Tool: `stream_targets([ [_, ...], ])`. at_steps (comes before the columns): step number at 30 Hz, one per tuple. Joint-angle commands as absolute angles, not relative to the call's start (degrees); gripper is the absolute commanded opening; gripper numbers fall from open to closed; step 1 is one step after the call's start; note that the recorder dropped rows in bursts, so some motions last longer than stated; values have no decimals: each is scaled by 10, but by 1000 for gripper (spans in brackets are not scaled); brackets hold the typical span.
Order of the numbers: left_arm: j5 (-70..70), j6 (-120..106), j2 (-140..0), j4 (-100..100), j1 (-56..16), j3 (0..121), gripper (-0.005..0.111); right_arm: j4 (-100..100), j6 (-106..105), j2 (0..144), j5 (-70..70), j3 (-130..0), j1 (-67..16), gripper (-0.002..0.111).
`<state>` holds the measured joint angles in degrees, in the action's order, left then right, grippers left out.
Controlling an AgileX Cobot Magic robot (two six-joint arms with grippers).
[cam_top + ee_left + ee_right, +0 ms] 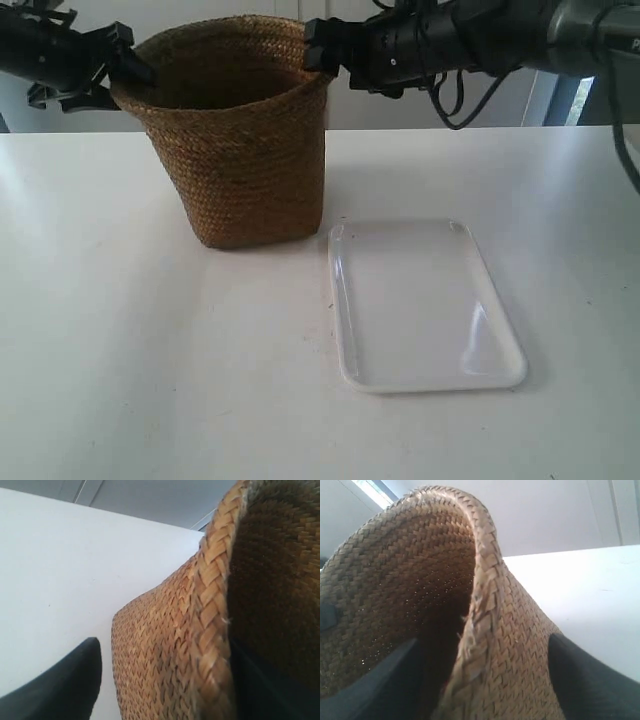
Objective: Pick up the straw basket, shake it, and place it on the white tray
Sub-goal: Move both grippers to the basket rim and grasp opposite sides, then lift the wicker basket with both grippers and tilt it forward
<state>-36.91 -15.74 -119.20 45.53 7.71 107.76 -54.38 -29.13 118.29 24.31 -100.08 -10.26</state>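
Left gripper [165, 652] and right gripper [482, 640] each straddle the rim of the tall brown braided-straw basket [240, 170], fingers wide apart, unclamped.

Braided basket [200, 645] rim, straddled by gripper [165, 652], 1 dark finger [60, 685] outside, clear of wall, 1 inside, white table [60, 570] behind

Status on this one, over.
Left gripper, right gripper open, astride straw basket rim. Basket standing on table beside white tray, unlifted. Nothing clamped yet.
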Motion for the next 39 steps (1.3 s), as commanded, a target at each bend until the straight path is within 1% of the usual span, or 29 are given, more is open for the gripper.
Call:
stream_targets([
  [1,-375,-181,-1195,459,67,1079,69,-545,-266,1204,251,-1012,-102,63],
  [3,-375,-181,-1195,459,66,1079,65,-545,-266,1206,259,-1012,-102,54],
  [5,-375,-181,-1195,459,62,1079,57,-545,-266,1206,270,-1012,-102,39],
  [7,-380,-181,-1195,459,58,1079,40,-545,-266,1204,289,-1012,-102,21],
  [8,-388,-181,-1195,459,56,1079,30,-545,-266,1201,303,-1012,-102,7],
  [9,-394,-181,-1195,459,56,1079,22,-545,-266,1197,311,-1012,-102,0],
  [11,-415,-182,-1193,459,53,1079,1,-545,-266,1189,321,-1012,-102,0],
  [12,-420,-185,-1192,459,53,1079,0,-544,-267,1186,325,-1012,-102,0],
  [16,-426,-185,-1179,447,49,1079,0,-525,-255,1162,336,-1012,-102,0],
  [24,-405,-189,-1102,372,31,1070,0,-381,-202,1087,347,-1012,-102,0],
  [27,-389,-197,-1066,371,27,1041,0,-334,-170,1056,350,-1002,-102,0],
  [31,-348,-214,-1013,373,13,976,0,-328,-131,1012,350,-963,-104,0],
  [39,-241,-274,-899,375,-46,833,0,-230,-143,921,277,-862,-165,0],
])
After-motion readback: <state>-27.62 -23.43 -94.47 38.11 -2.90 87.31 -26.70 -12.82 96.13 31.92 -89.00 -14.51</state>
